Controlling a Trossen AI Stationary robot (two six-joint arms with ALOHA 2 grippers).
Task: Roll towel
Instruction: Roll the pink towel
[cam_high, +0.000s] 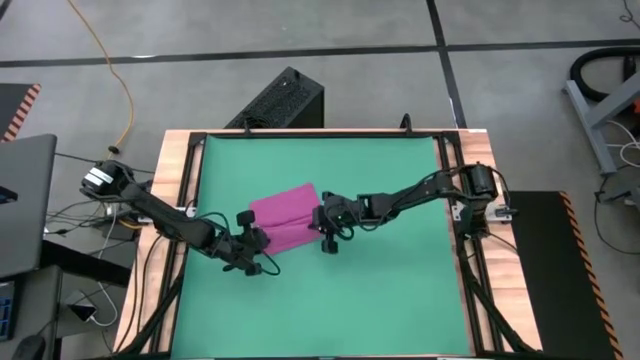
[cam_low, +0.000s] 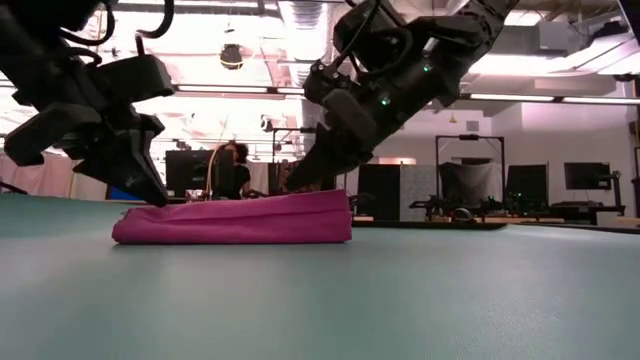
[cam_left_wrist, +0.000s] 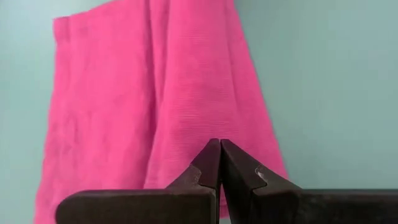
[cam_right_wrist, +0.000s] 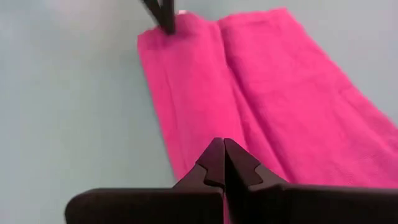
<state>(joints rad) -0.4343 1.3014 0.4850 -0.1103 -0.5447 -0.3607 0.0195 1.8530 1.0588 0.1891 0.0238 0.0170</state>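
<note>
Towel: you see the towel (cam_high: 287, 217) lying folded into a flat, narrow pad on the green mat (cam_high: 400, 290), between your two claws. From above it sits slanted, one short end toward the left claw and the other toward the right claw. In the low view (cam_low: 235, 219) it lies flat in a few layers, with a slightly raised edge on the side under the right claw.

Left claw: your left claw (cam_high: 248, 222) is at the towel's end nearest the left arm. Its fingers are pressed together, tip against tip, as the left wrist view (cam_left_wrist: 220, 149) shows. In the low view (cam_low: 155, 192) the tips point down at the towel's corner and meet the cloth there. You cannot tell whether any cloth is caught between them.

Right claw: your right claw (cam_high: 322, 217) is at the opposite end of the towel. Its fingers are also closed together, seen in the right wrist view (cam_right_wrist: 222, 148), with the pink cloth right under the tips. In the low view (cam_low: 300, 178) the tips come down at a slant onto the towel's upper layer. You cannot tell whether cloth is pinched.

Mat: it covers the table top, and the towel lies near its middle.

Room: a person (cam_low: 236, 170) sits far behind the table.
</note>
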